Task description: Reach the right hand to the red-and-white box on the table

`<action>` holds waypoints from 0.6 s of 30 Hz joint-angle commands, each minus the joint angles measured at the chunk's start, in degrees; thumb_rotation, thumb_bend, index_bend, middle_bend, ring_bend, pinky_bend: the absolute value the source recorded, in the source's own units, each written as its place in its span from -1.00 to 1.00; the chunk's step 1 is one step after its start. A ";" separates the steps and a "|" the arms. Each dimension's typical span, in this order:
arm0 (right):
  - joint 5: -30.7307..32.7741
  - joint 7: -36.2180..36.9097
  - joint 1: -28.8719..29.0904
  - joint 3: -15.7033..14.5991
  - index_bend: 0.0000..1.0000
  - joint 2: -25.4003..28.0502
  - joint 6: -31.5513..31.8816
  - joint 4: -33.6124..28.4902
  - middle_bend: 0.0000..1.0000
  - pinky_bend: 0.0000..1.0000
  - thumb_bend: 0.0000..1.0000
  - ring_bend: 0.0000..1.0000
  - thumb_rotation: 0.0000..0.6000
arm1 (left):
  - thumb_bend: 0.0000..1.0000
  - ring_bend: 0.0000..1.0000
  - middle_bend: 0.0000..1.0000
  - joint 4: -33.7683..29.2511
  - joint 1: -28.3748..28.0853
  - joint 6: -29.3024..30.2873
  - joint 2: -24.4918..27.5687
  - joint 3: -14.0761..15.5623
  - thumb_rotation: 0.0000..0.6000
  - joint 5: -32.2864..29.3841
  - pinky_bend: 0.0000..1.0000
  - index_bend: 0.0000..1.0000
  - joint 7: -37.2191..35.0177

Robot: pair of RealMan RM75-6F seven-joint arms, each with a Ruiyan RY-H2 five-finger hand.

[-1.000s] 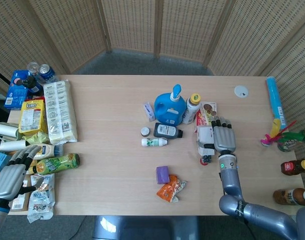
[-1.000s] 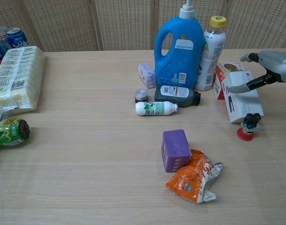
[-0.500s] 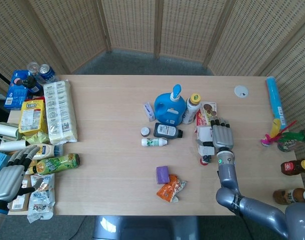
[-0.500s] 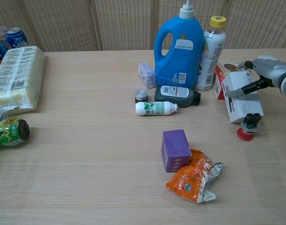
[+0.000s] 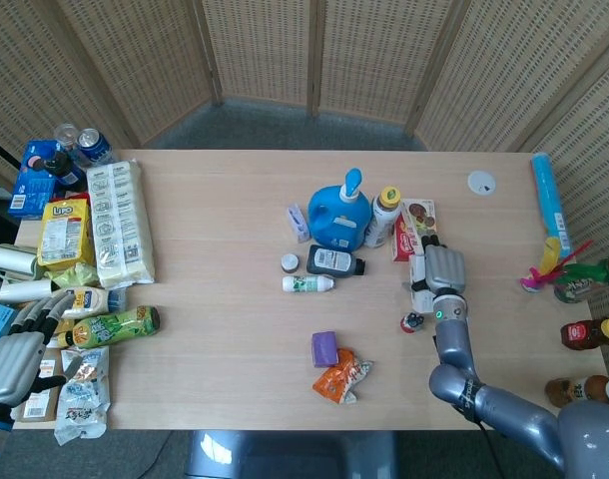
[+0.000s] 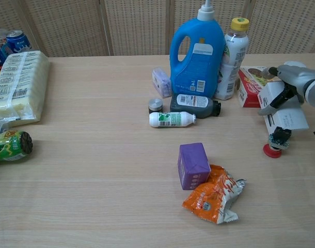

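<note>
My right hand (image 6: pixel 297 82) grasps a white box (image 6: pixel 284 109) in its fingers (image 6: pixel 273 101), beside the red-and-white box (image 6: pixel 249 85); my left hand (image 5: pixel 13 359) hangs released.

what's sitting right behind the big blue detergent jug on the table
In the head view only bare table shows behind the blue detergent jug. In the chest view the jug hides that strip, so anything low there is covered. The yellow-capped bottle stands beside it, not behind.

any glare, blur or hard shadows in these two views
Head view: even light, sharp, only soft shadows beside the blue detergent jug; the left hand is cropped at the edge. Chest view: mostly crisp, faint sheen on the wooden table, and the right hand runs off the right edge.
</note>
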 commanded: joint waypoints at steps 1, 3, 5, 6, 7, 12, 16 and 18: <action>-0.80 0.46 0.03 0.12 -0.97 0.21 0.21 0.17 -0.49 0.73 -0.71 0.20 1.00 | -0.25 -1.00 -1.00 0.09 0.04 0.01 0.01 0.00 1.00 -0.07 -1.00 -1.00 0.01; -1.83 0.67 -0.04 0.21 -0.93 0.96 1.01 -0.29 -0.44 0.73 -0.72 0.25 1.00 | -0.25 -1.00 -1.00 0.23 0.02 -0.13 -0.02 0.00 1.00 -0.28 -1.00 -1.00 0.03; -2.83 1.10 -0.21 0.46 -0.90 2.08 1.77 -1.42 -0.41 0.73 -0.72 0.30 1.00 | -0.25 -1.00 -1.00 0.34 -0.08 -0.35 -0.15 -0.03 1.00 -0.40 -1.00 -1.00 -0.02; -3.26 1.22 -0.32 0.55 -0.90 2.71 2.09 -2.12 -0.41 0.73 -0.71 0.31 1.00 | -0.25 -1.00 -1.00 0.39 -0.13 -0.43 -0.25 -0.05 1.00 -0.40 -1.00 -1.00 -0.03; -3.71 1.25 -0.43 0.61 -0.89 3.40 2.47 -2.95 -0.40 0.73 -0.71 0.33 1.00 | -0.25 -1.00 -1.00 0.45 -0.17 -0.50 -0.35 -0.06 1.00 -0.40 -1.00 -1.00 -0.04; -5.77 0.75 -1.21 1.09 -0.89 7.95 5.10 -9.29 -0.40 0.73 -0.72 0.35 1.00 | -0.25 -1.00 -1.00 0.71 -0.53 -1.07 -0.88 -0.15 1.00 -0.48 -1.00 -1.00 -0.03; -6.92 -0.17 -1.67 1.78 -0.90 12.36 6.90 -15.76 -0.40 0.73 -0.72 0.35 1.00 | -0.25 -1.00 -1.00 0.81 -0.63 -1.22 -1.04 -0.11 1.00 -0.37 -1.00 -1.00 -0.04; -7.50 -1.38 -1.63 2.19 -0.90 15.03 7.85 -19.44 -0.40 0.73 -0.72 0.35 1.00 | -0.25 -1.00 -1.00 0.76 -0.57 -1.06 -1.04 -0.08 1.00 -0.19 -1.00 -1.00 -0.07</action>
